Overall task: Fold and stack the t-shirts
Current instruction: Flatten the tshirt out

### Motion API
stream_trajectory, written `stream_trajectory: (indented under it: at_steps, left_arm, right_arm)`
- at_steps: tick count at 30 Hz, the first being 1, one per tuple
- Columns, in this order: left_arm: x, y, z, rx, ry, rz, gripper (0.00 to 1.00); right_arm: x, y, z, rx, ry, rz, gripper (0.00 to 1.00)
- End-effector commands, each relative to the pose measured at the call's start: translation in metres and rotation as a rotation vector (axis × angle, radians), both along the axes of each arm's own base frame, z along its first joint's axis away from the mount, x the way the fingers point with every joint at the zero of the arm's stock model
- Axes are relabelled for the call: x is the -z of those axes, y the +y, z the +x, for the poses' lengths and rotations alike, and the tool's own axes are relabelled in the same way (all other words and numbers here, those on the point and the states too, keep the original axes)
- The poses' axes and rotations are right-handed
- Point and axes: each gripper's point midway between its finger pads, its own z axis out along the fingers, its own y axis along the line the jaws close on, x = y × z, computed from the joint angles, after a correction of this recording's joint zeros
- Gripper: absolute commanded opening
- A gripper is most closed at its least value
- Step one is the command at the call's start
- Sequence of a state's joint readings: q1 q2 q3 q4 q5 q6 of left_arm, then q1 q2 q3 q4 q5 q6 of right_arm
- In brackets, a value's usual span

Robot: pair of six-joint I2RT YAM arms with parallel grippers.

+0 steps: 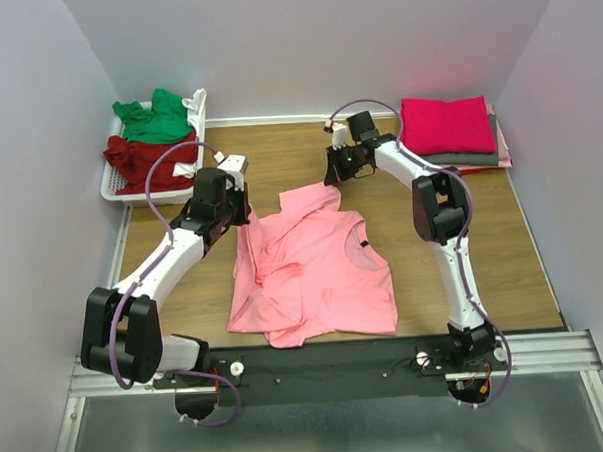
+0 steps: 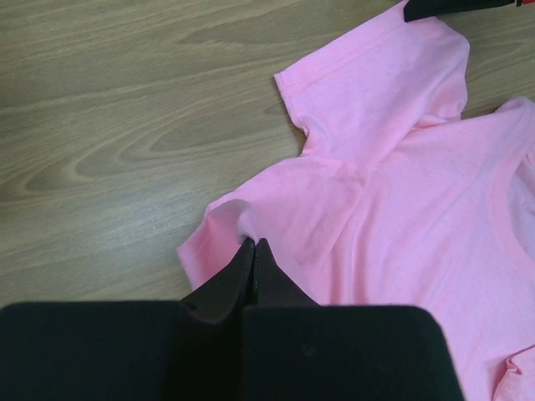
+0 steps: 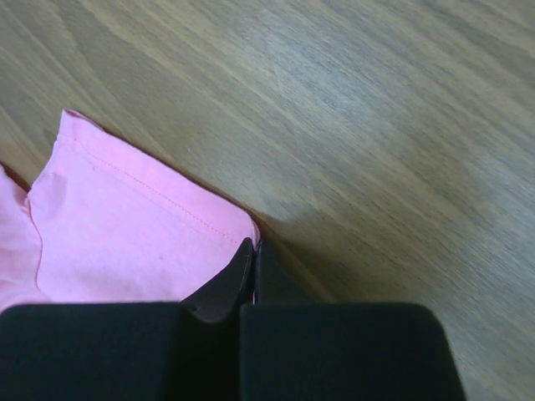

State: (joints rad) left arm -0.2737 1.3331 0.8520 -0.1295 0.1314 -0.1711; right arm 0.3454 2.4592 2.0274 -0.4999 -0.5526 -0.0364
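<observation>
Pink t-shirt (image 1: pixel 314 275) lay crumpled, neck to the right, mid-surface toward the near edge, one sleeve (image 1: pixel 315 197) thrown out toward the far edge.

Top view: left claw (image 1: pixel 239 213) was holding the shirt's left edge up off the surface and right claw (image 1: pixel 333 182) was at the tip of the far sleeve. A basket (image 1: pixel 115 184) at the far-left corner of the surface (image 1: pixel 483 248) held a green t-shirt (image 1: pixel 157 117) over a dark red t-shirt (image 1: pixel 143 158). A folded magenta t-shirt (image 1: pixel 447 125) sat on a grey t-shirt (image 1: pixel 469 160) at the far-right corner.

Left wrist view: left claw (image 2: pixel 253 244) was pressed together, with a small ridge of pink cloth puckered up into its tips.

Right wrist view: right claw (image 3: pixel 253 246) was pressed together on the hemmed corner of the sleeve, which lay flat on the wood.

Handling, as a judgement: thin, light, limp cloth that will sag and drag rather than hold shape. Stitched hems and seams give the surest bite. A pinch of a single layer may slip or lift one ply only. Two held points, kept well apart, should spread it flat.
</observation>
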Motion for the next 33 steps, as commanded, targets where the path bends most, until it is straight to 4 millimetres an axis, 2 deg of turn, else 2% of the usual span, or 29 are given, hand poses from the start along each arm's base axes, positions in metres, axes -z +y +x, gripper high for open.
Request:
stream_trajectory:
  at_steps: [1,2,5,6,7,8,9,11,12,13,15,16,19,20,22,23,25,27,29,30,32,33]
  left_arm:
    - [-0.016,0.007,0.004,-0.022,-0.065,0.005,0.0]
    - [-0.019,0.008,0.004,-0.024,-0.076,0.004,0.0]
    - [-0.037,0.01,0.004,-0.032,-0.137,-0.01,0.0]
    - [-0.045,0.01,0.005,-0.033,-0.16,-0.018,0.0]
    - [-0.059,0.01,0.004,-0.036,-0.199,-0.03,0.0]
    - [-0.073,0.01,0.006,-0.038,-0.233,-0.044,0.0]
    - [-0.091,0.01,0.005,-0.044,-0.276,-0.063,0.0]
    - [-0.118,0.01,0.003,-0.045,-0.344,-0.092,0.0]
    - [-0.136,0.009,0.001,-0.043,-0.386,-0.11,0.0]
    - [-0.159,0.01,-0.005,-0.045,-0.444,-0.133,0.0]
    - [-0.193,0.01,-0.011,-0.037,-0.527,-0.164,0.0]
    - [-0.214,0.011,-0.02,-0.027,-0.578,-0.181,0.0]
    - [-0.265,0.012,-0.042,-0.003,-0.699,-0.221,0.0]
    - [-0.277,0.013,-0.048,0.003,-0.727,-0.233,0.0]
    - [-0.307,0.014,-0.068,0.024,-0.801,-0.263,0.0]
    - [-0.327,0.015,-0.077,0.034,-0.854,-0.285,0.0]
    - [-0.349,0.016,-0.097,0.06,-0.921,-0.313,0.0]
    - [-0.374,0.014,-0.115,0.101,-0.988,-0.339,0.0]
    - [-0.391,0.013,-0.132,0.132,-1.039,-0.359,0.0]
    - [-0.403,0.012,-0.142,0.158,-1.07,-0.367,0.0]
    - [-0.417,0.012,-0.158,0.183,-1.111,-0.387,0.0]
    - [-0.427,0.013,-0.167,0.191,-1.137,-0.399,0.0]
  right_arm:
    - [-0.038,-0.012,0.012,0.012,-0.123,-0.07,0.0]
    - [-0.063,-0.012,0.013,0.007,-0.173,-0.06,0.0]
    - [-0.099,-0.015,0.007,-0.027,-0.253,-0.057,0.0]
    - [-0.128,-0.017,0.004,-0.035,-0.308,-0.046,0.0]
    - [-0.144,-0.019,-0.001,-0.063,-0.344,-0.047,0.0]
    - [-0.151,-0.021,-0.008,-0.078,-0.359,-0.053,0.0]
    - [-0.183,-0.026,-0.017,-0.099,-0.431,-0.052,0.0]
    - [-0.209,-0.034,-0.027,-0.105,-0.496,-0.07,0.01]
    - [-0.237,-0.041,-0.037,-0.116,-0.566,-0.079,0.0]
    - [-0.247,-0.046,-0.042,-0.114,-0.594,-0.097,0.0]
    - [-0.275,-0.053,-0.053,-0.117,-0.659,-0.111,0.0]
    - [-0.302,-0.06,-0.065,-0.123,-0.72,-0.12,0.0]
    - [-0.342,-0.071,-0.083,-0.121,-0.808,-0.13,0.0]
    - [-0.363,-0.077,-0.095,-0.115,-0.859,-0.128,0.0]
    - [-0.384,-0.085,-0.109,-0.116,-0.922,-0.147,0.0]
    - [-0.403,-0.092,-0.122,-0.106,-0.974,-0.148,0.0]
    - [-0.418,-0.101,-0.133,-0.105,-1.016,-0.165,0.0]
    - [-0.447,-0.11,-0.149,-0.091,-1.094,-0.169,0.0]
    - [-0.468,-0.118,-0.161,-0.074,-1.139,-0.178,0.0]
    - [-0.496,-0.123,-0.174,-0.055,-1.205,-0.165,0.0]
    - [-0.52,-0.13,-0.188,-0.029,-1.258,-0.161,0.0]
    - [-0.544,-0.136,-0.202,-0.009,-1.319,-0.149,0.0]
